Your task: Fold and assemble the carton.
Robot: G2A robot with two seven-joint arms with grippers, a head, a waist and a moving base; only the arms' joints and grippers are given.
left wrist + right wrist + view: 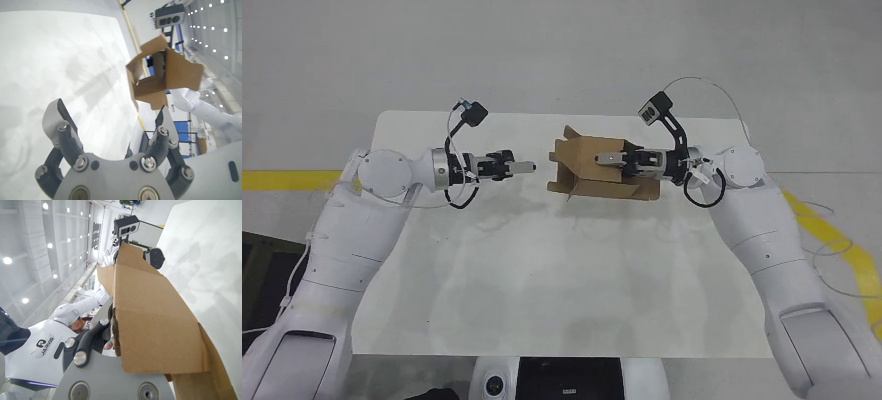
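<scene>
Start at the left gripper (528, 167): spread wide, nothing between its pads (66, 113). Straight ahead of it, just beyond the fingertips and apart from them, find the carton (597, 170), seemingly held clear of the table (542, 300), open mouth and loose flaps turned toward that gripper. Farther right, see the right gripper (607, 159) pinched on one wall of the carton, one finger inside and the other outside, to judge from both wrist views.

Expect light, thin corrugated board: stiff across a flat panel, weak along the scored creases, easily dented at corners and flap edges. Expect little slip against the pads, but some swing about a single pinch. Best to take hold mid-panel or close to a flap's hinge line, never at a flap tip. Better to press flaps flat along the crease than to poke at them.

Count one carton, two grippers, one table.
</scene>
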